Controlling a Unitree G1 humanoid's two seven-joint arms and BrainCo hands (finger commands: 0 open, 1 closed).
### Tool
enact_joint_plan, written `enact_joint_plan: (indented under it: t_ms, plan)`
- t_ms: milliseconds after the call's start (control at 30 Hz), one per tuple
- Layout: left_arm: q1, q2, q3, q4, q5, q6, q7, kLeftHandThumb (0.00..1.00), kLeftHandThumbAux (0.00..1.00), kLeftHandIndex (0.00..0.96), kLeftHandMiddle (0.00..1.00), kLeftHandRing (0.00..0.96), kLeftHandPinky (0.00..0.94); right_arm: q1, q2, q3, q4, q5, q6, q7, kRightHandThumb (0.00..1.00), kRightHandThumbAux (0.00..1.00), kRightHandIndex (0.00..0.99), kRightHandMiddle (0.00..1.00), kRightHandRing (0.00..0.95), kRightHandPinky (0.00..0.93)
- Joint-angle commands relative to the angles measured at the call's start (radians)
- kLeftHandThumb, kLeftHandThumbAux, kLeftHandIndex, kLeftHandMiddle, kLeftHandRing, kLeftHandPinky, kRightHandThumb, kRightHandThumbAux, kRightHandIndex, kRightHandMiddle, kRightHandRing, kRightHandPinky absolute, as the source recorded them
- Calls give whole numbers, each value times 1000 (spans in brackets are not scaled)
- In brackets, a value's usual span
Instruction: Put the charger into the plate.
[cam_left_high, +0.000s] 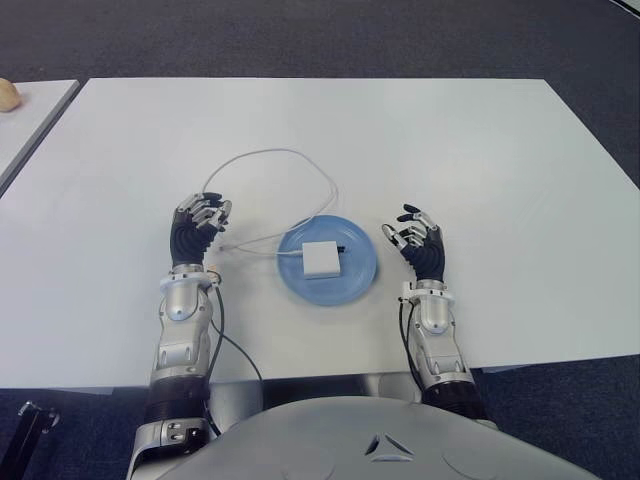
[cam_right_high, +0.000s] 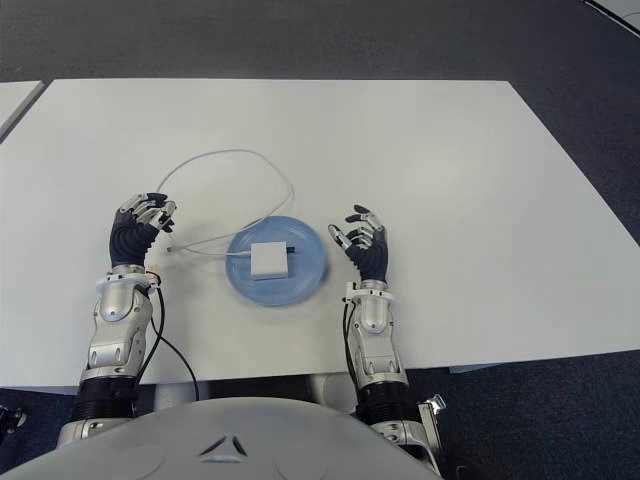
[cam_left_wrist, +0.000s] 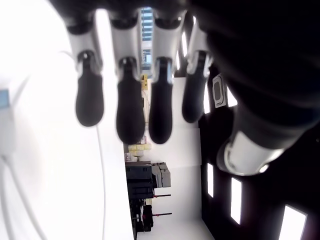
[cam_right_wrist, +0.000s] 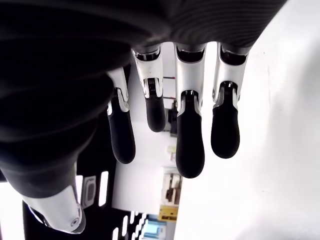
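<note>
- Charger (cam_left_high: 321, 259) sits in blue plate (cam_left_high: 360, 275); cable (cam_left_high: 270, 155) loops over table (cam_left_high: 450, 150).
- Left hand (cam_left_high: 196, 225), right hand (cam_left_high: 418, 242) flank plate.
- Wrist views: both hands' fingers loosely extended, holding nothing.

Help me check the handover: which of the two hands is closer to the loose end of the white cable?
The left hand: the cable ends just beside its fingers. The right hand sits across the blue plate that holds the charger.

A white table (cam_left_high: 480, 150) stands on dark carpet (cam_left_high: 300, 40).
</note>
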Motion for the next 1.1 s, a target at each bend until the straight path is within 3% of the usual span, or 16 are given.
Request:
enact_joint_plan:
  t_ms: [33,1100]
  plan:
    - [2,-4,-9,17,2,3,-7,833,679,401,499,619,605,11,9,1,25,1,23,-8,706,731,430,590,605,607]
    - [-12,8,-15,55,13,17,-7,835,676,411,504,609,591,-57,11,-26,146,13,27,-87,705,731,429,569,574,580]
